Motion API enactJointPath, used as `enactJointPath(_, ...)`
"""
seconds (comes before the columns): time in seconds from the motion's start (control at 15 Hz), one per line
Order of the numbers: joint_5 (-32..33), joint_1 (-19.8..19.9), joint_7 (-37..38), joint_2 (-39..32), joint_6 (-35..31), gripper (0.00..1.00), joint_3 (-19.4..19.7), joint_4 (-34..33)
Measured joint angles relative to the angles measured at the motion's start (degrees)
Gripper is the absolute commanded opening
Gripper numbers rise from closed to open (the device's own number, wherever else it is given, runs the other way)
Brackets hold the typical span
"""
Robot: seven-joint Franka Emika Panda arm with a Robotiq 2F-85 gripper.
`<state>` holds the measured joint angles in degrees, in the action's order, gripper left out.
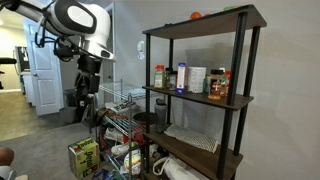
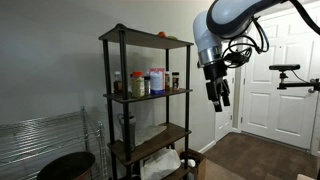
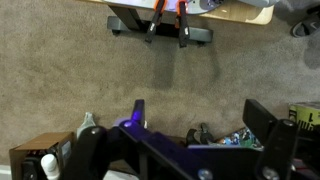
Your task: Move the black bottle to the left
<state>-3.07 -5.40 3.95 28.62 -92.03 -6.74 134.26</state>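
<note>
The black bottle (image 1: 217,86) is small and dark and stands at the right end of the shelf unit's middle shelf (image 1: 240,101). It also shows in an exterior view (image 2: 173,80). To its left stand a white carton (image 1: 196,79), a taller white container with a blue base (image 1: 181,78) and a green bottle with a red cap (image 1: 158,77). My gripper (image 1: 87,104) hangs in the air well away from the shelf, pointing down; it shows in both exterior views (image 2: 219,100). In the wrist view my gripper (image 3: 200,118) is open and empty above the carpet.
An orange object (image 1: 196,15) lies on the top shelf. A green box (image 1: 83,157), a wire rack and clutter sit on the floor below my gripper. A round dark bin (image 2: 65,166) stands by the shelf. A black frame with orange clamps (image 3: 165,28) stands on the carpet.
</note>
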Motion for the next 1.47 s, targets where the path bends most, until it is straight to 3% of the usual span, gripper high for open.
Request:
enactJointPath(0.47, 5.55, 3.71, 1.28, -4.24, -13.96, 1.0, 1.78, -1.26)
enactJointPath(1.0, 11.75, 6.91, 6.01, -16.97, -33.33, 1.0, 3.51, -13.16)
enactJointPath(1.47, 19.33, 7.55, 12.35, -25.27, -39.87, 1.0, 5.2, -18.88)
